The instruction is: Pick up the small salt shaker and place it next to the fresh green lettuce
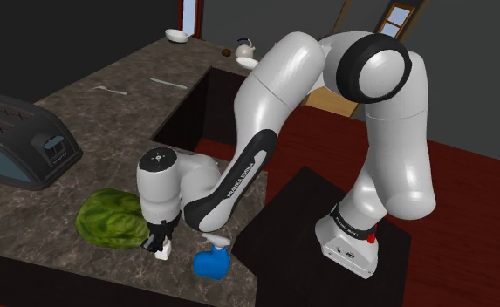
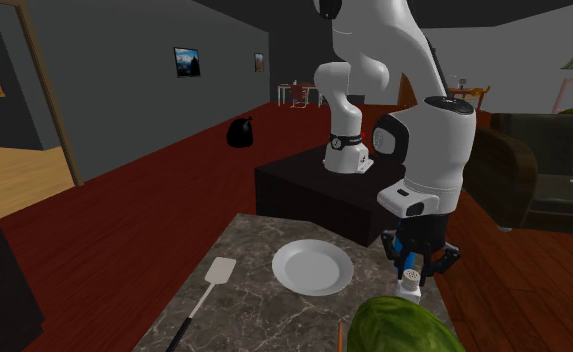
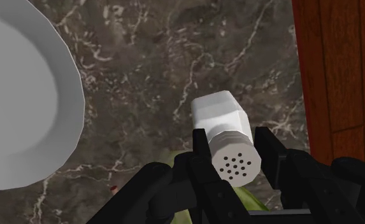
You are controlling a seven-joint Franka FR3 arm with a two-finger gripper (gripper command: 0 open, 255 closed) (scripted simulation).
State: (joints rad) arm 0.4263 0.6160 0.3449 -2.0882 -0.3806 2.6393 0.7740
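The wrist view shows the black fingers [image 3: 271,156] clasping the perforated cap of the white salt shaker [image 3: 218,118], over the dark marbled desk [image 3: 143,57] close to its edge. The second exterior view puts the shaker just behind the green lettuce [image 2: 399,328], with a white plate [image 2: 312,268] toward that view's left. The shoulder view adds a blue spray bottle [image 1: 211,261] near the shaker and a toaster [image 1: 21,139] farther off.

We see the white arm [image 1: 278,74] standing tall, folded sharply at the elbow, its forearm slanting down low and its wrist turned straight downward. The black pincer [image 3: 232,143] hangs vertical, both fingers [image 3: 200,149] closed against the cap of the small white salt shaker [image 3: 218,113] between them.
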